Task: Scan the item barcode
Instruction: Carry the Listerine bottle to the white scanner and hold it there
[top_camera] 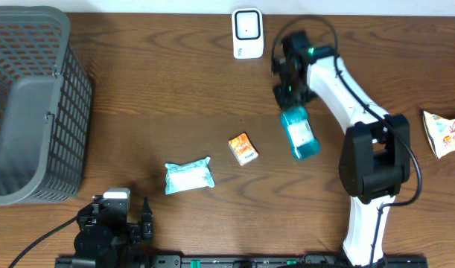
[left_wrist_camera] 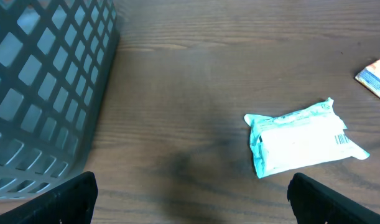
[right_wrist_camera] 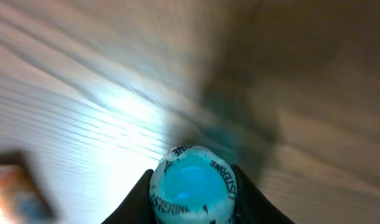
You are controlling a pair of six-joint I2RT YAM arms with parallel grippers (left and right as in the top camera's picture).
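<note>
We see a translucent teal plastic bottle (top_camera: 298,132), rounded and glossy, tilted over the wood-grain desk (top_camera: 175,89) right of centre. We cannot tell whether it touches the desk. Its upper end sits in the right pincer (right_wrist_camera: 194,200), whose dark fingers (right_wrist_camera: 137,202) press both sides, i.e. clamped on it. Close up, the bottle's round end carries raised rim lettering, approx. "LISTERINE", partly blurred.

The white scanner (top_camera: 247,33) is small and matte w/ rounded corners and a dark-framed window. It stands at the far edge, near the bottle but apart.

The left pincer (left_wrist_camera: 193,200) has its fingers wide apart, near a crinkly teal-and-white soft pack (left_wrist_camera: 301,137) w/ a small barcode at one end. A grey plastic lattice basket (top_camera: 33,112) stands far left. A glossy orange packet (top_camera: 243,149) lies mid-desk.
</note>
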